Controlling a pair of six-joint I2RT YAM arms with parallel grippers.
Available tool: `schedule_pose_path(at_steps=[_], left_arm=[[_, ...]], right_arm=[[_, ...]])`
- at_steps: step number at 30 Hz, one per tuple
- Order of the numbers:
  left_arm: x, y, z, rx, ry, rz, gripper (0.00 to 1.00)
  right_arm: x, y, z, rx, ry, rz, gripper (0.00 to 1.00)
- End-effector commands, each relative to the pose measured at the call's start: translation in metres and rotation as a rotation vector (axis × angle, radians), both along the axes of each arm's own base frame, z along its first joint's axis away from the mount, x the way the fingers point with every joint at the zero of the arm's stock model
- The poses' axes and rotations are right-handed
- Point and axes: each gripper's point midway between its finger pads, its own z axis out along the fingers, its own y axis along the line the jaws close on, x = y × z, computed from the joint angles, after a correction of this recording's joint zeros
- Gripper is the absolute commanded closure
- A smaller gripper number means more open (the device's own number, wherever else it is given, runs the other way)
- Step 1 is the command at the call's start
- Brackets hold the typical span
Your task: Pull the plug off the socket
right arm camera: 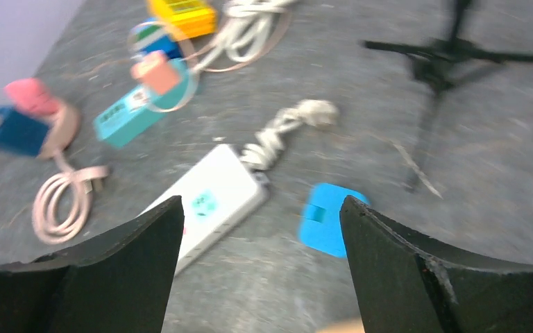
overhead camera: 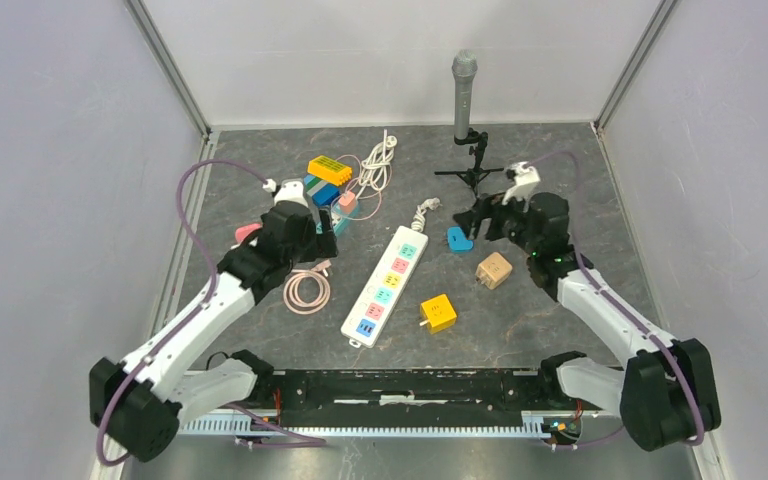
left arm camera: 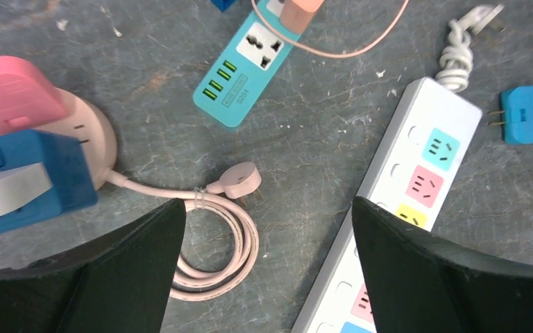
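Left wrist view: we see our left hand (left arm camera: 267, 202) open above the loose pink plug (left arm camera: 236, 180); right wrist view: our right hand (right arm camera: 261, 200) hangs open, empty, near the blue plug (right arm camera: 330, 222).

Power strip (overhead camera: 385, 285) (diagonal) across mid tabletop (overhead camera: 520, 340)

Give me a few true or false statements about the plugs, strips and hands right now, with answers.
1. The left hand and the right hand are open and empty. True.
2. A plug sits in the white power strip. False: nothing is plugged into it.
3. A peach plug sits in the teal strip. True.
4. The microphone lies flat. False: it stands upright on its tripod.
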Motion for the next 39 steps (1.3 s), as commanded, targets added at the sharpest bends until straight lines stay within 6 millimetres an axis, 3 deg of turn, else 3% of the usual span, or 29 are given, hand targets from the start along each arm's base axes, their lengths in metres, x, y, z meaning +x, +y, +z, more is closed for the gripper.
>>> schedule_pose_path(at_steps=[1, 6, 10, 16, 21, 24, 39], left_arm=[[0.024, -0.018, -0.016, -0.033, 0.042, -0.082, 0.09], [0.051, -0.021, -0.037, -0.047, 0.124, -0.017, 0.27], [0.07, -0.012, -0.057, -0.021, 0.22, 0.047, 0.38], [0.094, 0.007, -0.081, -0.049, 0.285, 0.126, 0.38], [0.099, 0.009, -0.106, -0.119, 0.379, 0.135, 0.37], [0.099, 0.008, -0.118, -0.152, 0.427, 0.129, 0.38], [0.097, 0.02, -0.141, -0.123, 0.503, 0.137, 0.41]], right_arm=[[-0.003, 0.057, 0.036, -0.003, -0.213, 0.188, 0.14], [0.002, 0.12, 0.039, -0.027, -0.238, 0.303, 0.34], [0.026, 0.162, 0.038, -0.092, -0.225, 0.323, 0.36], [0.06, 0.211, 0.025, -0.155, -0.197, 0.341, 0.3], [0.084, 0.25, 0.002, -0.183, -0.158, 0.38, 0.41], [0.089, 0.271, -0.012, -0.228, -0.164, 0.423, 0.39], [0.113, 0.302, -0.058, -0.235, -0.201, 0.446, 0.22]])
